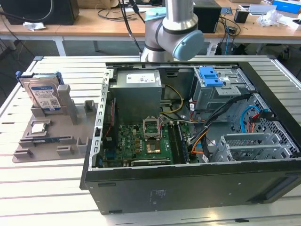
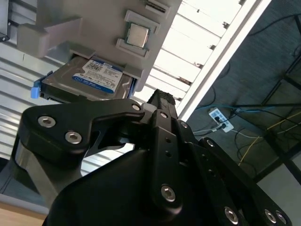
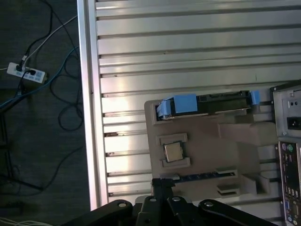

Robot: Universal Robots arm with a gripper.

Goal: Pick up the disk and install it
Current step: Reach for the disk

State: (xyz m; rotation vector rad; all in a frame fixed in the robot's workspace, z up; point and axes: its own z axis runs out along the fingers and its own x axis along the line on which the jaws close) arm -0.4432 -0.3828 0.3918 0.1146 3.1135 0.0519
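Observation:
The disk (image 1: 44, 94) stands on edge in a grey holder (image 1: 51, 136) on the slatted table, at the exterior view's left. It is silver with a white-and-blue label and blue side rails. In the first wrist view the disk (image 3: 221, 101) shows edge-on, and my gripper (image 3: 161, 182) hangs well above the holder (image 3: 207, 150), fingers together, holding nothing. The second wrist view shows the disk's label face (image 2: 96, 75) beyond my black gripper (image 2: 162, 101). The arm (image 1: 171, 33) rises behind the computer case.
An open computer case (image 1: 188, 141) lies beside the holder, with a blue bracket (image 1: 210, 75) in its drive bay. A small square chip (image 3: 173, 151) sits in the holder. Beyond the table edge (image 3: 87, 94) are a floor, cables and a power strip (image 3: 26, 73).

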